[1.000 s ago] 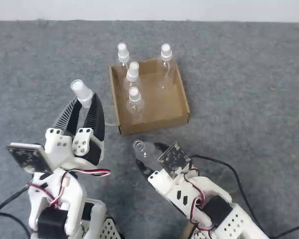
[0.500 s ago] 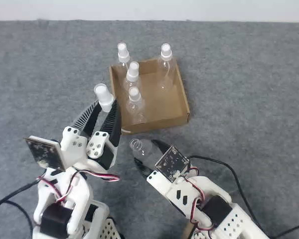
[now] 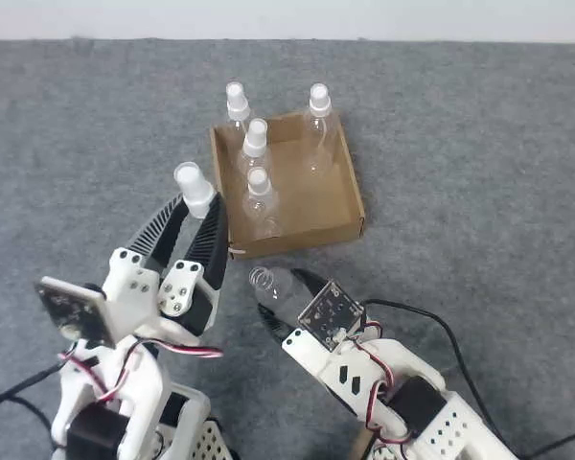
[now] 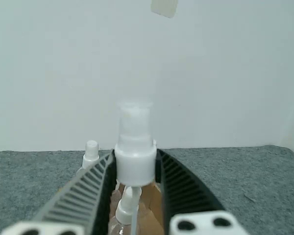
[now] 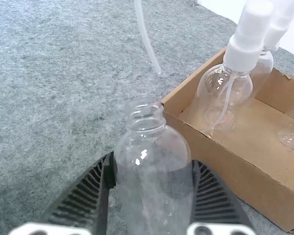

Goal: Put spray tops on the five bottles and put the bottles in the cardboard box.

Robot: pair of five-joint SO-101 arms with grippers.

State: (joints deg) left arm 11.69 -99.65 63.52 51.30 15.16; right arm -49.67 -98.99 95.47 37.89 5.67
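Note:
My left gripper (image 3: 197,207) is shut on a white spray top (image 3: 193,182), held up over the mat just left of the cardboard box (image 3: 345,179). In the left wrist view the spray top (image 4: 135,147) sits between the ribbed fingers (image 4: 83,196), its dip tube hanging down. Shut on a clear uncapped bottle (image 3: 271,285), my right gripper (image 3: 286,295) stays in front of the box's near wall. The bottle's open neck (image 5: 146,111) points toward the box (image 5: 230,164), with the dip tube (image 5: 146,39) above it. Several capped bottles (image 3: 259,192) stand upright at the box.
Grey felt mat (image 3: 479,172) covers the table, with free room to the left and right of the box. A black cable (image 3: 431,321) runs along the mat beside the right arm's base.
My left gripper carried the spray top right and nearer, toward the uncapped bottle, then eased back slightly left. The right gripper with the bottle barely shifted.

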